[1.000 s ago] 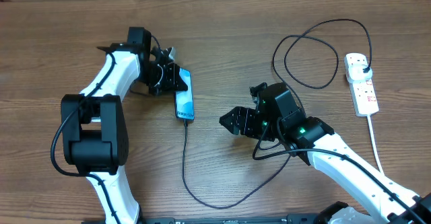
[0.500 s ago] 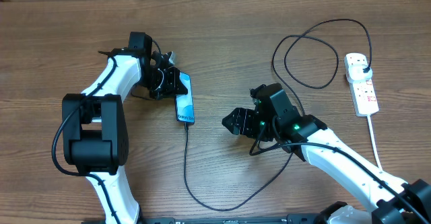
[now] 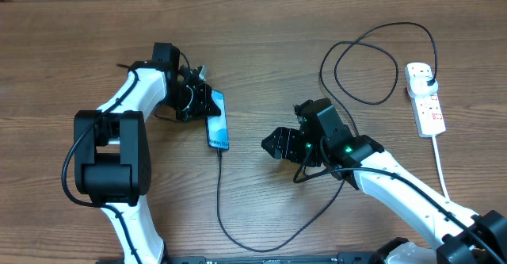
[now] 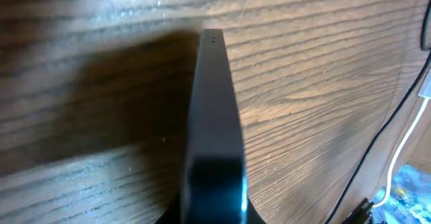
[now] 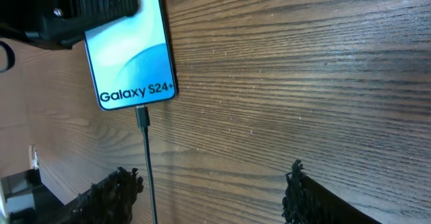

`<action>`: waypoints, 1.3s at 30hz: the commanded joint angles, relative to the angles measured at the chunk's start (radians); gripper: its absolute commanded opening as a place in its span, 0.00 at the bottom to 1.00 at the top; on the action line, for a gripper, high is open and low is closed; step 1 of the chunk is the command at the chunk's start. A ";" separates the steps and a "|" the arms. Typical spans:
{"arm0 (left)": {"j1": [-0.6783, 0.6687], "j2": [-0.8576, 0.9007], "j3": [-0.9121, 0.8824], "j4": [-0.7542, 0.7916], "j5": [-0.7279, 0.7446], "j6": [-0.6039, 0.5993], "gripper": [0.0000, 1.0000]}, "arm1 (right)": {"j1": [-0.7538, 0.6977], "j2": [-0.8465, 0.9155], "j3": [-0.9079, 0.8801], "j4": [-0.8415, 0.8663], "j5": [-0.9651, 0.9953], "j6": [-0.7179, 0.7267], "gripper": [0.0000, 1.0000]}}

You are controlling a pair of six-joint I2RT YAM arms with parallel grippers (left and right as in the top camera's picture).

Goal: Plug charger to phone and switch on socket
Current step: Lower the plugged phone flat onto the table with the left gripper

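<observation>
The phone [image 3: 218, 121] lies tilted on the wooden table with its screen lit; the right wrist view shows "Galaxy S24+" on it [image 5: 131, 56]. The black charger cable [image 3: 219, 200] is plugged into its lower end [image 5: 142, 116] and loops round to a black plug in the white socket strip [image 3: 425, 97] at the far right. My left gripper [image 3: 198, 99] is shut on the phone's upper edge; the left wrist view shows the phone edge-on [image 4: 214, 116]. My right gripper [image 3: 273, 145] is open and empty, right of the phone, fingertips [image 5: 111, 190] over bare wood.
The charger cable makes a large loop [image 3: 372, 58] at the back right. The strip's white cord [image 3: 444, 173] runs down toward the front right. My right arm [image 3: 396, 185] lies over part of the cable.
The left gripper has turned the phone a little, its lower end shifting slightly right. The right gripper drew back a little from the phone, then held still.
</observation>
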 commanded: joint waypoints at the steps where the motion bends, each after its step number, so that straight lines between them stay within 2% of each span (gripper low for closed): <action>1: -0.001 -0.034 -0.024 0.024 0.018 -0.040 0.04 | -0.001 0.000 -0.007 0.005 0.011 -0.008 0.72; 5: -0.001 -0.034 -0.027 0.032 -0.026 -0.094 0.07 | -0.001 0.000 -0.007 0.005 0.013 -0.008 0.72; 11: -0.001 -0.034 -0.027 0.032 -0.085 -0.148 0.25 | -0.001 0.000 -0.007 0.005 0.018 -0.008 0.73; 19: -0.001 -0.034 -0.027 0.029 -0.112 -0.147 0.37 | -0.001 0.000 -0.007 0.005 0.019 -0.008 0.75; 34: -0.001 -0.034 -0.027 0.032 -0.112 -0.147 0.35 | -0.001 0.000 -0.007 0.004 0.022 -0.008 0.75; 39: -0.001 -0.034 -0.027 0.025 -0.200 -0.148 0.36 | -0.001 0.000 -0.007 0.001 0.022 -0.008 0.75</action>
